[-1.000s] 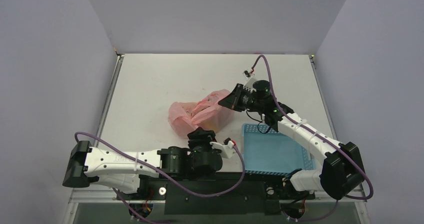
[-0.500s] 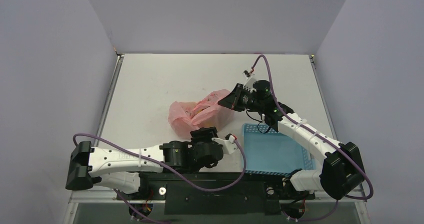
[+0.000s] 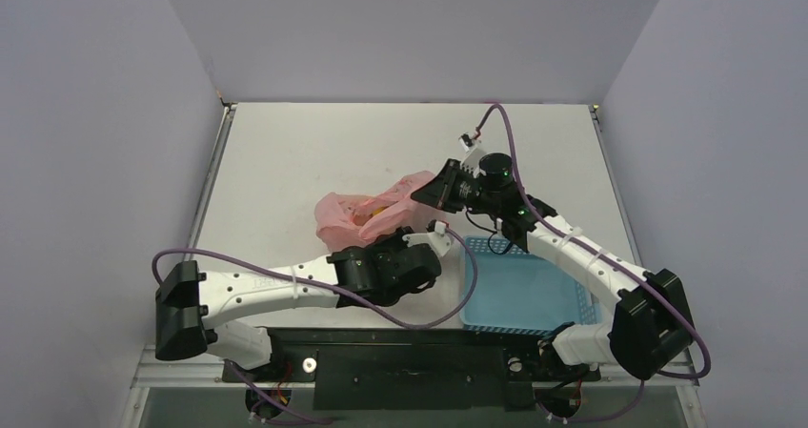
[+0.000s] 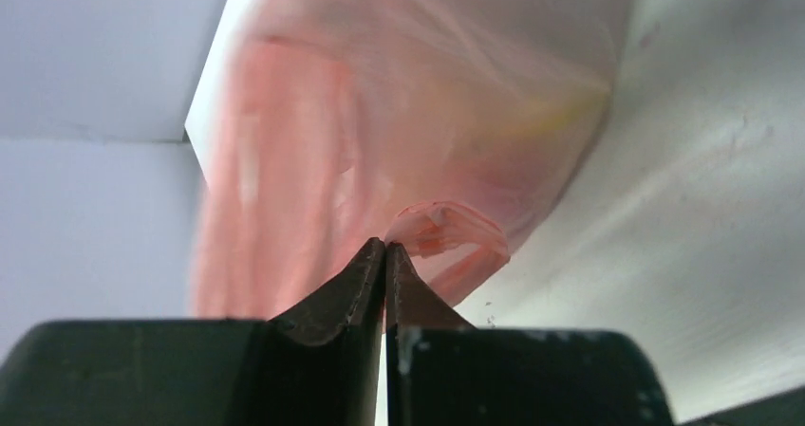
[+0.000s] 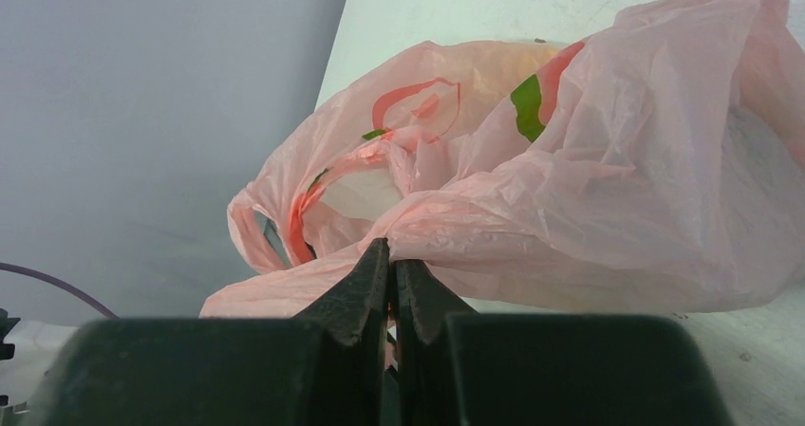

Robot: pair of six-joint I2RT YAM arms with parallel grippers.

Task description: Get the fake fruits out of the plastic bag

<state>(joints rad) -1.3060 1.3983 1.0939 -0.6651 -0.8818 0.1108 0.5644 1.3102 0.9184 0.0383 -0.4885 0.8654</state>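
Note:
The pink plastic bag [image 3: 348, 216] lies crumpled mid-table, stretched between both grippers. A yellow-orange fake fruit [image 3: 377, 214] shows faintly through the film; the other fruits are hidden. My right gripper [image 3: 422, 198] is shut on the bag's upper right edge, and in the right wrist view the bag [image 5: 617, 189] bunches at the right gripper [image 5: 391, 246] with pink film pinched between the tips. My left gripper [image 3: 408, 239] is at the bag's near edge. In the left wrist view the left gripper [image 4: 386, 246] is shut, with a curled fold of the bag [image 4: 399, 113] at its tips.
A blue perforated basket [image 3: 524, 290] sits at the near right, just right of the left wrist and under the right forearm. Purple cables loop off both arms. Grey walls close off the table's left, right and back.
The left arm reached forward to the bag's near edge, and its jaws went from open to shut there. The bag shifted a little left. The right gripper kept its hold.

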